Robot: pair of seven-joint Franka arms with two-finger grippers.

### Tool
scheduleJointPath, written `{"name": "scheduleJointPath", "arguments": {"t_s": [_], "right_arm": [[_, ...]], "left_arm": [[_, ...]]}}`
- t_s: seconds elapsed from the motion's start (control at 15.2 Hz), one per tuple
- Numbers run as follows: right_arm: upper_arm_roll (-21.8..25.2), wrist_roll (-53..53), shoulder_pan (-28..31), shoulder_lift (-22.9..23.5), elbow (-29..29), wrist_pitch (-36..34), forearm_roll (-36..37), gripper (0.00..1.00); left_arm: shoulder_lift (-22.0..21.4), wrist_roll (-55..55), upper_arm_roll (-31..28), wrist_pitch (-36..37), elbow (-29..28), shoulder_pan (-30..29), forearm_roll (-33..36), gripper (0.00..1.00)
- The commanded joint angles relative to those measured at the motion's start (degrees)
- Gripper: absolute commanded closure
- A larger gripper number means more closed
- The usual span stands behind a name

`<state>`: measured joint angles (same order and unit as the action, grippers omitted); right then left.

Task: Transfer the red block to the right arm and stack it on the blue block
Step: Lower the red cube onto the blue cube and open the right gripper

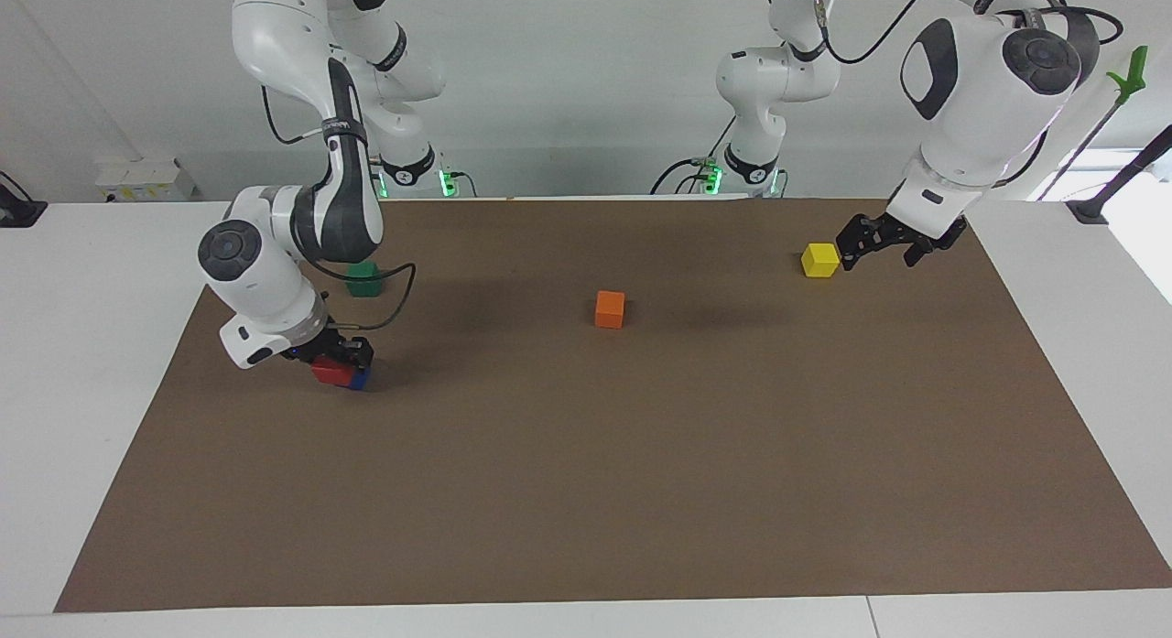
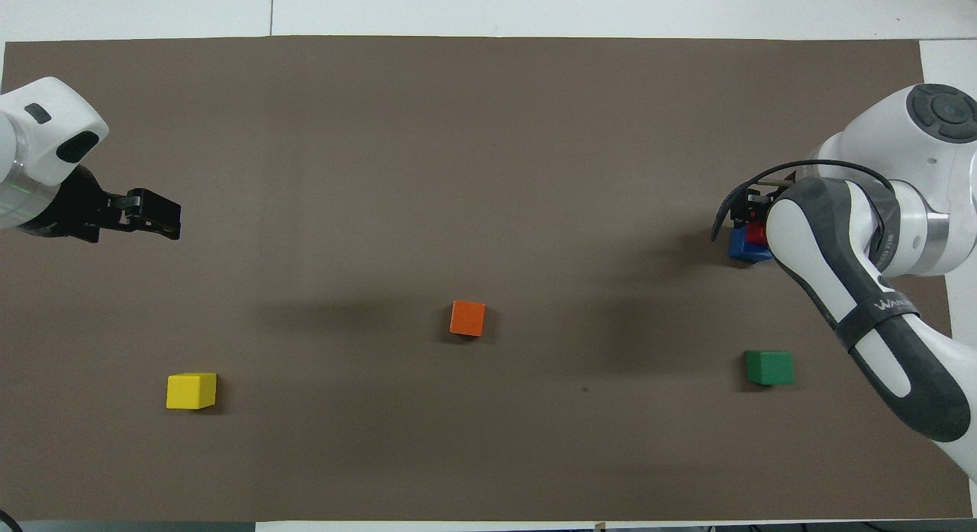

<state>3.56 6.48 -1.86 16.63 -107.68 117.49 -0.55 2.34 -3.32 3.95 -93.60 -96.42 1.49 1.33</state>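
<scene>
My right gripper [image 1: 341, 356] is down at the mat toward the right arm's end of the table, opening at the red block [image 1: 330, 372]. The red block sits against the top of the blue block [image 1: 361, 379] and covers most of it; I cannot tell whether it rests squarely on it. In the overhead view the red block [image 2: 756, 233] shows just over the blue block [image 2: 740, 246], with the right gripper [image 2: 752, 215] mostly hidden by the forearm. My left gripper [image 1: 881, 252] hangs open and empty above the mat at the left arm's end [image 2: 164, 217].
An orange block [image 1: 610, 308] lies mid-mat. A yellow block [image 1: 820, 259] lies toward the left arm's end, below the left gripper. A green block [image 1: 363, 279] lies nearer to the robots than the blue block, partly covered by the right arm.
</scene>
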Motion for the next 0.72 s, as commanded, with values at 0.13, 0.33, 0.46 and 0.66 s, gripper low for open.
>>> {"name": "scheduleJointPath", "arguments": {"t_s": [0.13, 0.33, 0.46, 0.66], "right_arm": [[-0.4, 1.87, 1.15, -1.07, -0.87, 0.37, 0.28, 0.0], [-0.31, 2.05, 1.07, -1.69, -0.69, -0.24, 0.37, 0.0], [-0.31, 2.05, 0.98, -1.87, 1.75, -3.12, 0.37, 0.0], [-0.31, 2.05, 1.06, -3.35, 6.93, -9.27, 0.37, 0.0]], "left_arm": [[-0.94, 0.42, -0.7, -1.15, -1.14, 0.97, 1.31, 0.0], [-0.94, 0.34, -0.7, -1.15, -1.14, 0.88, 1.31, 0.0], [-0.94, 0.33, -0.7, -1.15, -1.14, 0.97, 1.31, 0.0], [-0.94, 0.33, -0.52, -1.06, -1.14, 0.88, 1.22, 0.0]]}}
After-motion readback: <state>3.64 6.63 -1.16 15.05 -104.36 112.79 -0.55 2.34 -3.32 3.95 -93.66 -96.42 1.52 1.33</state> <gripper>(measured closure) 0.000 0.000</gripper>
